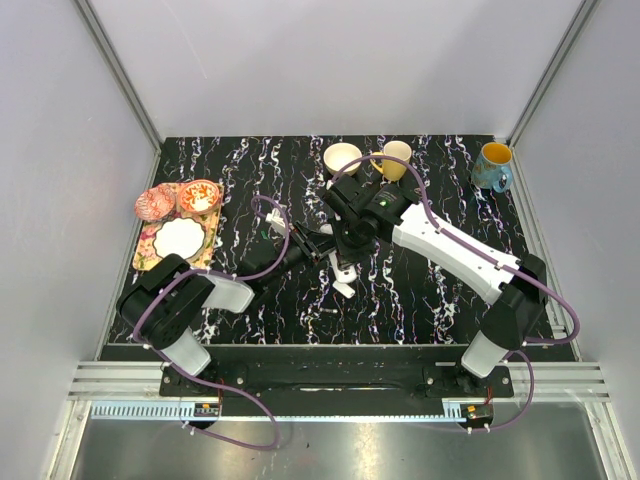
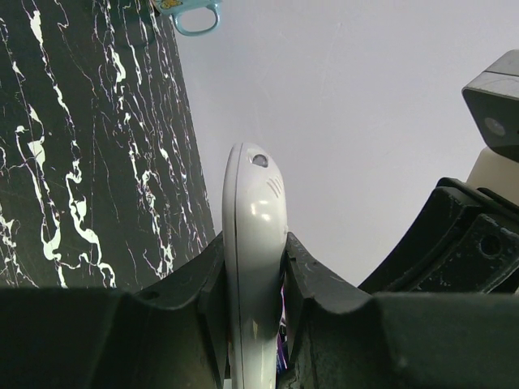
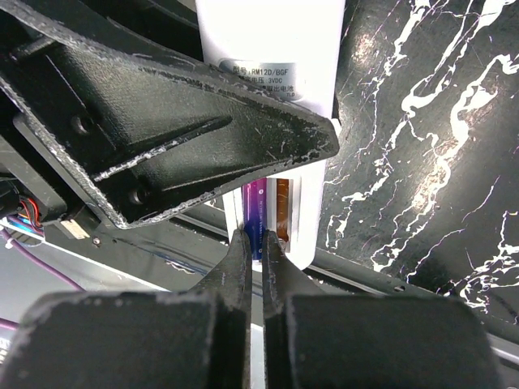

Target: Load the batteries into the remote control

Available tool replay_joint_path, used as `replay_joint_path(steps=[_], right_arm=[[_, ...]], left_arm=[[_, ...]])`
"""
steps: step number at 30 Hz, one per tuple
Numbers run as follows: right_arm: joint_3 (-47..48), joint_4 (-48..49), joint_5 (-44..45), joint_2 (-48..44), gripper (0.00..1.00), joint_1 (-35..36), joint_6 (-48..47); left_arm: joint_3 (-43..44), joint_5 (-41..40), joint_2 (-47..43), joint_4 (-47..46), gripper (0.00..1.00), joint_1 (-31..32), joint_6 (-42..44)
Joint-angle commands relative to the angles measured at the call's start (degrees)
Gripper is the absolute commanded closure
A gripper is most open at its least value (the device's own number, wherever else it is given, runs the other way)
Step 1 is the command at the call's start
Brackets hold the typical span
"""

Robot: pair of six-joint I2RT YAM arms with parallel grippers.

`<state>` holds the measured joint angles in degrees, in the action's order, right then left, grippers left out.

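Left pincer (image 1: 325,245) and right pincer (image 1: 347,252) meet tip to tip from above, with the remote control (image 1: 344,278) poking out just past them toward the bases.

At the left wrist, the fingers (image 2: 312,279) clamp the remote edge-on between them.

At the right wrist, the fingers (image 3: 235,267) are pressed nearly together. Just ahead of their tips, in the open bay, lie a bluish battery (image 3: 258,209) and an orange battery (image 3: 282,209) beside it.

Seating the cell seems to be the step in hand; the next move calls for a gentle, straight push.

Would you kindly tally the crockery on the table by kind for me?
Cups: 2 (yellow cup, blue mug)
Bowls: 3 (pink bowl, red bowl, cream bowl)
Plates: 1 (white plate)
Total: 6
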<state>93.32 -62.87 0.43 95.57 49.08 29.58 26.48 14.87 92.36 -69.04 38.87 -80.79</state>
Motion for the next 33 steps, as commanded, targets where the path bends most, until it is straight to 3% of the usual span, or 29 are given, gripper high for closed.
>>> replay_joint_path(steps=[1,17,33], right_arm=[[1.08,12.6,3.89,0.5,0.98,-1.27,1.27],[-1.38,13.56,1.68,-1.44,0.77,-1.62,-0.49],[-1.74,12.51,1.51,-2.76,0.71,-1.62,0.04]], left_arm=[[-0.11,5.16,-2.27,-21.58,1.0,3.4,-1.38],[-0.9,4.9,-2.36,-22.63,1.0,3.4,-1.91],[-0.9,4.64,-2.09,-22.63,1.0,2.79,-2.0]])
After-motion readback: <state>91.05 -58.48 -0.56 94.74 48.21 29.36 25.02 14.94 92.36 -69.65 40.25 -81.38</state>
